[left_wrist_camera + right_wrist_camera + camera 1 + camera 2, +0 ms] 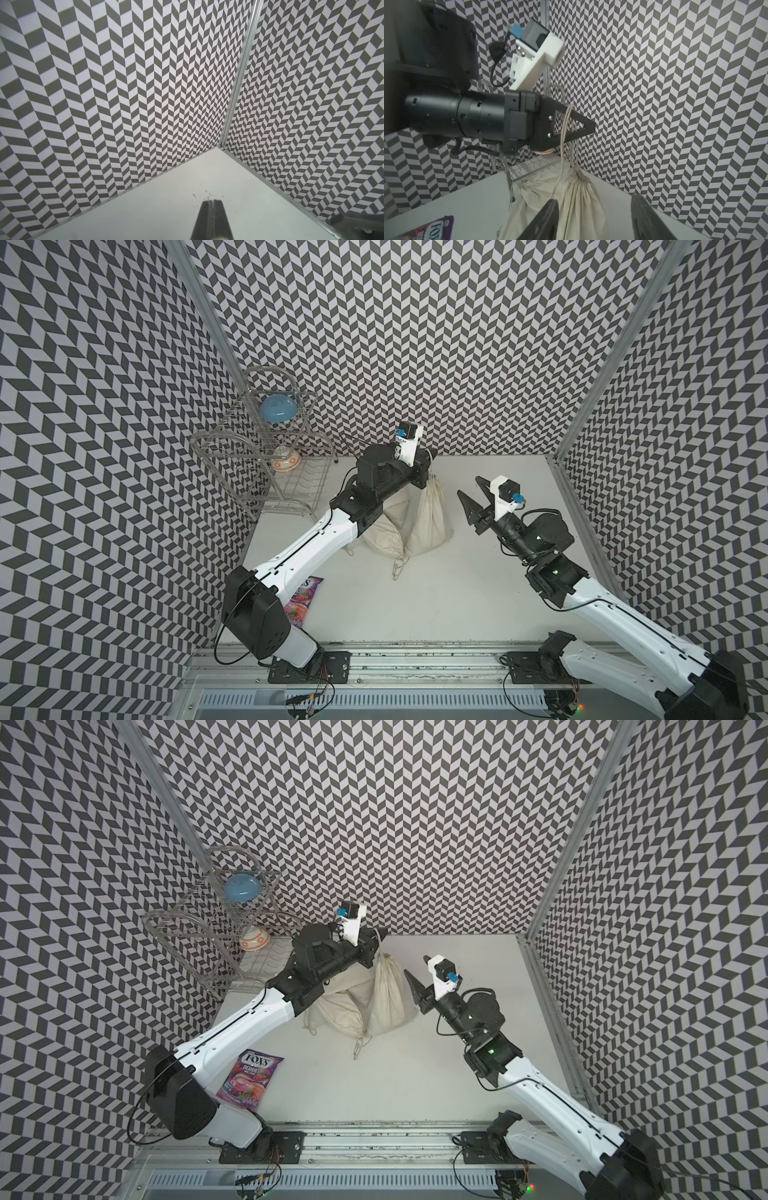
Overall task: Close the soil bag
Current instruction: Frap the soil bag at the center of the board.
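Note:
The soil bag (430,518) (388,998) is a cream cloth sack standing upright near the back of the table, its neck (574,173) gathered tight. Its drawstring (564,133) runs straight up from the neck to my left gripper (432,454) (382,932) (583,124), which hangs above the bag and is shut on the cord. In the left wrist view the left gripper (212,201) shows pressed-together fingers over bare table. My right gripper (468,486) (415,965) (593,199) stands open just right of the bag, holding nothing.
Another cream sack (386,531) (340,1006) lies against the soil bag's left side under my left forearm. A wire dish rack (266,456) with a blue bowl (278,408) fills the back left corner. A purple candy packet (249,1079) lies front left.

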Robot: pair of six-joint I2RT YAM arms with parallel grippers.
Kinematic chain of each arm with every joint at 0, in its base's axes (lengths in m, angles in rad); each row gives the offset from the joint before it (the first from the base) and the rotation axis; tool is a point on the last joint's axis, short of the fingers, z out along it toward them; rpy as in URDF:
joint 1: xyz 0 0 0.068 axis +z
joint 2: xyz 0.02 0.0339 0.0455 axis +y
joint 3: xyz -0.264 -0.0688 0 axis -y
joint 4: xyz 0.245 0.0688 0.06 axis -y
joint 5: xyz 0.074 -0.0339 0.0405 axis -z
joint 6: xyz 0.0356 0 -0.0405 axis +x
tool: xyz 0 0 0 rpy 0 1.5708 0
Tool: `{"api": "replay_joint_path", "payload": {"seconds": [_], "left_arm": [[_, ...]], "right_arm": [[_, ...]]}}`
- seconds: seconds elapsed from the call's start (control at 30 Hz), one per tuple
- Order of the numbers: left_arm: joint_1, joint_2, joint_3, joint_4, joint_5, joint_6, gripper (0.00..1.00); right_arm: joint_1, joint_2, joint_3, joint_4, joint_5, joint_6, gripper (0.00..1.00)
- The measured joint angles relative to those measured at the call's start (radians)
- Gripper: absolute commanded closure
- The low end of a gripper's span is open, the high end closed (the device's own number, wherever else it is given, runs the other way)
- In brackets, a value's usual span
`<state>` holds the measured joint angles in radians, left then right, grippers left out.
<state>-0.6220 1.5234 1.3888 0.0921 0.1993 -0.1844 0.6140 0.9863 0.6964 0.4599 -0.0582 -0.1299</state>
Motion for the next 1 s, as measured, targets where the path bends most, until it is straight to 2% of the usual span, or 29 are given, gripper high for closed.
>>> {"api": "replay_joint_path", "payload": {"seconds": [0.1,0.43,0.73,0.87,1.0], "left_arm": [[0.002,0.014,0.001,-0.005,0.028,-0.037,1.00],[0.002,0.014,0.001,0.002,0.096,-0.098,1.00],[0.004,-0.012,-0.006,-0.010,0.121,-0.100,1.00],[0.004,-0.024,-0.026,-0.004,0.156,-0.093,1.00],[0.004,-0.028,-0.029,-0.001,0.176,-0.087,1.00]], "right_arm": [[0.006,0.043,-0.011,0.051,-0.044,-0.016,0.37],[0.013,0.229,0.079,0.101,-0.034,-0.047,0.42],[-0.022,0.232,0.082,0.122,0.039,-0.048,0.42],[-0.058,0.255,0.107,0.105,-0.005,-0.045,0.41],[-0.060,0.293,0.137,0.093,-0.107,-0.046,0.40]]}}
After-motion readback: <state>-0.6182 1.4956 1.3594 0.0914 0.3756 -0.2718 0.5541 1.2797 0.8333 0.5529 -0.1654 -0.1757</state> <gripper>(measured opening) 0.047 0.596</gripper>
